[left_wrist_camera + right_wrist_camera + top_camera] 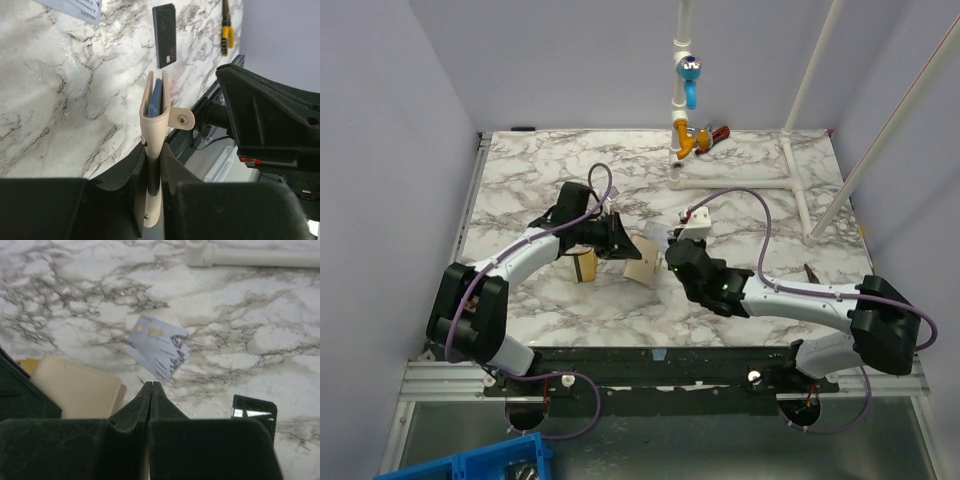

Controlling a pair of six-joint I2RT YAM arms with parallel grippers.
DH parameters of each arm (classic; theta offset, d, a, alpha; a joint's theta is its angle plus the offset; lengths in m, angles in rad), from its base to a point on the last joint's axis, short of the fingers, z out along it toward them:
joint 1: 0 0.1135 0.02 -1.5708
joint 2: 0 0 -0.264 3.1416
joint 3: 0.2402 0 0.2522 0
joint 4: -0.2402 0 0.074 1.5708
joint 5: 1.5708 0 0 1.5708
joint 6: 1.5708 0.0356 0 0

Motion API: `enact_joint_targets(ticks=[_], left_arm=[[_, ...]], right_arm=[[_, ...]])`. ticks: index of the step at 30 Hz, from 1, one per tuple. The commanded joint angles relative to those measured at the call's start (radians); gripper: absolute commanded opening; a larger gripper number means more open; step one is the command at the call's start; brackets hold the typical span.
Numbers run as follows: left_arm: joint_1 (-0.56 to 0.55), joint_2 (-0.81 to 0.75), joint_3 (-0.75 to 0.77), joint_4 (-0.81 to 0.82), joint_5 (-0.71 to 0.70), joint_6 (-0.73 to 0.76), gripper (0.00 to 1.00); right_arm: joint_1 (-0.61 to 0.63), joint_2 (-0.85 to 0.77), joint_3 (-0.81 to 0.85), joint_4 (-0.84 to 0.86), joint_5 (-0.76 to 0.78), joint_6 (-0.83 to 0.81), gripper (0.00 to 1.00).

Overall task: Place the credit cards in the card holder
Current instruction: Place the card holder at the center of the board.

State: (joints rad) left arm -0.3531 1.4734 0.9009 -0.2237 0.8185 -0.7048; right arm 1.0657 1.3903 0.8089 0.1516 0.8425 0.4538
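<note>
My left gripper (154,152) is shut on the lower edge of the beige card holder (156,112), which stands edge-on with its top slightly parted, showing blue inside and its snap tab hanging right. In the top view the card holder (643,266) hangs between my left gripper (620,240) and right gripper (670,258). The right gripper (151,385) is shut and empty, just in front of the pale silver card (159,346) lying flat. The black card (165,35) lies on the marble, also in the right wrist view as the black card (254,412). The gold-orange card (583,266) lies under the left arm.
A white pipe frame (790,175) stands at the back right of the marble table (520,170), with a yellow and red tool (705,137) by its post. A blue bin (470,465) sits below the table's near edge.
</note>
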Motion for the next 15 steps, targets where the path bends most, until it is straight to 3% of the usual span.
enact_joint_targets(ticks=[1,8,15], left_arm=[[-0.065,0.079,0.009,0.036,-0.064,0.006,0.18],[-0.118,0.192,-0.006,0.149,-0.053,-0.012,0.25],[-0.135,0.184,-0.012,0.082,-0.145,0.128,0.59]], right_arm=[[0.004,-0.032,-0.049,-0.202,-0.03,0.124,0.01],[0.004,-0.118,-0.093,-0.25,-0.015,0.148,0.01],[-0.021,-0.105,-0.087,-0.255,-0.052,0.141,0.01]])
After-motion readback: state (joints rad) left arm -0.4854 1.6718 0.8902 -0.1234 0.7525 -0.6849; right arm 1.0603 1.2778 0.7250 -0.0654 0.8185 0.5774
